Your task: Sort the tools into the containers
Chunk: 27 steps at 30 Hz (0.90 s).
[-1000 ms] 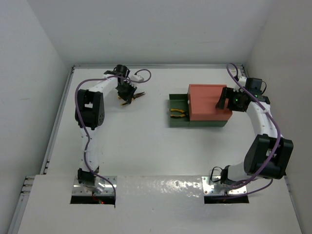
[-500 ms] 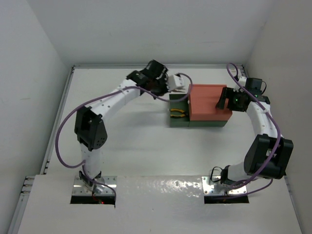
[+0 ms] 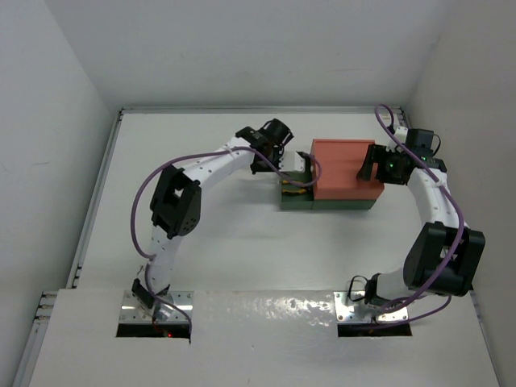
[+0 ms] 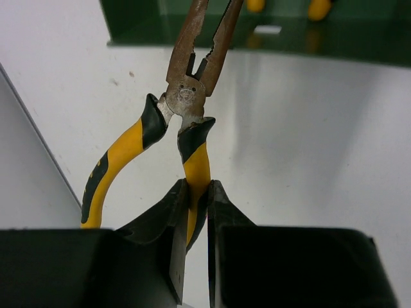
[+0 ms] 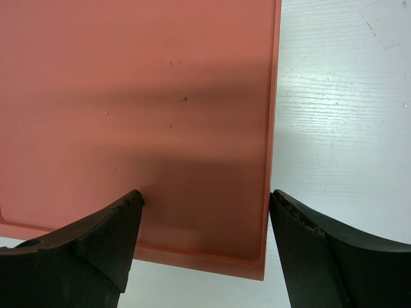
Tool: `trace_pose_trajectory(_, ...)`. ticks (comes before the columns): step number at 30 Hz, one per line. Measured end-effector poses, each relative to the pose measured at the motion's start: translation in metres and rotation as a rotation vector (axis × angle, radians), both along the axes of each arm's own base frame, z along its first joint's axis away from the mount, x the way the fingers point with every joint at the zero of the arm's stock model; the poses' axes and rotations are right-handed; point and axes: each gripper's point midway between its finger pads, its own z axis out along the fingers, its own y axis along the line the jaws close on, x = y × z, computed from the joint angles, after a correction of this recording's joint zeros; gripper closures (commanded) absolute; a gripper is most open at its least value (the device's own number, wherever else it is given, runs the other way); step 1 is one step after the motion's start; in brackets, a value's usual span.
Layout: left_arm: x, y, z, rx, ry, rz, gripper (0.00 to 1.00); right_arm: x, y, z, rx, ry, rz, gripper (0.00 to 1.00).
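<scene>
Rising from its base at the near edge of the table (image 3: pixel 226 242), the left arm (image 3: pixel 173 210) bent at the elbow and reached far and to the right (a purple cable looped alongside it). That put the left gripper (image 3: pixel 297 165) at the open left end of the green tray (image 3: pixel 289 203). In the wrist view, the black fingers (image 4: pixel 180 212) were pressed together on one yellow handle of the pliers (image 4: pixel 189 102). The other handle, yellow with black rubbery grip, splayed free to the left. The jaws were dull, rust-brown metal with serrated inner edges. They stood slightly parted and pointed away over the glossy wall of the green tray (image 4: pixel 141 25).

Inside that tray lay the second pliers (image 4: pixel 319 8), of which the wrist view showed only the rounded yellow handle tips.

The right arm (image 3: pixel 439 250) folded up along the table's right side, its wrist turned left toward the red tray (image 3: pixel 343 165). This tray sat on top of the green one and covered its right part. The right gripper (image 5: pixel 207 196) had its fingers spread wide over one end of the smooth, matte salmon surface (image 5: pixel 141 96). One finger was above the tray and the other at its raised edge. Whether either finger touched the tray could not be told.
</scene>
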Motion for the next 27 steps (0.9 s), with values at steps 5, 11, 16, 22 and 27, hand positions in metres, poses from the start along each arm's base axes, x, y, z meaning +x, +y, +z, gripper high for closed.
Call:
trace_pose_trajectory(5,-0.008,-0.023,0.001,0.035,-0.043,-0.072,1.00,0.000,0.000,0.000,0.000,0.000,0.000,0.22)
trace_pose_trajectory(11,-0.013,-0.042,-0.010,0.078,-0.069,-0.136,1.00,-0.001,0.000,0.000,-0.001,-0.007,0.000,0.22)
trace_pose_trajectory(16,-0.011,-0.054,-0.012,0.088,-0.078,-0.175,1.00,0.000,-0.002,0.000,-0.008,-0.012,-0.004,0.22)
trace_pose_trajectory(22,-0.009,-0.064,-0.012,0.062,-0.083,-0.191,0.98,0.000,-0.004,0.001,-0.018,-0.017,-0.011,0.22)
trace_pose_trajectory(27,-0.007,-0.072,-0.009,0.027,-0.094,-0.201,0.93,-0.001,-0.004,0.001,-0.020,-0.018,-0.011,0.22)
